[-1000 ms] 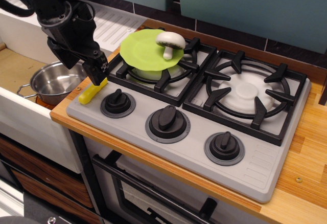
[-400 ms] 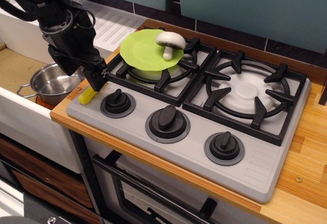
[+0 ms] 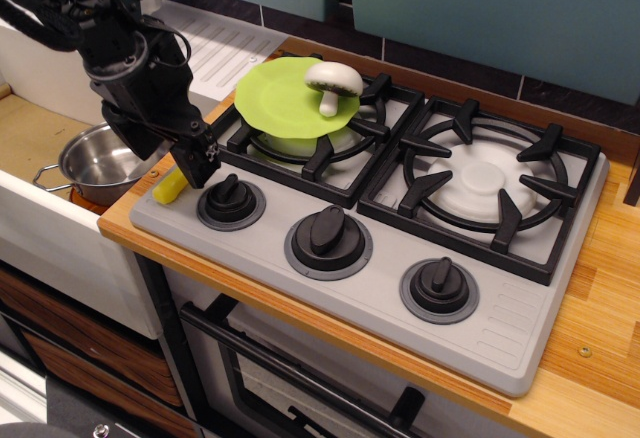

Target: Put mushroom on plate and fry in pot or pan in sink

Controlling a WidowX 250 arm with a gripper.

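Yellow shows at the front left corner of the grey stove top (image 3: 520, 328): that is the fry (image 3: 170, 187), lying flat, with only its left part visible to us. Its right end is covered by the black claw (image 3: 197, 166), which has its tip down on or right against the fry. We cannot tell whether the claw is wide, narrow or gripping, because its fingers merge into one dark shape from this angle.

We see the mushroom (image 3: 333, 82) standing upright on the lime-green plate (image 3: 280, 93), towards the plate's right edge. The plate rests on the black grate of the left burner (image 3: 300, 138), and its near rim hides part of the white burner cap beneath.

Left of the stove, the steel pot (image 3: 100, 163) sits in the sink (image 3: 35, 138). The arm covers the pot's right side, and we make out only one thin loop handle, at its left. The sink is cut off by the left edge of the picture, and its front wall leaves the lower part of the pot in view.

Three black knobs (image 3: 328, 230) line the stove front. The right burner (image 3: 490, 178) is bare. The wooden desk (image 3: 600, 288) runs under the stove and out of view on the right.
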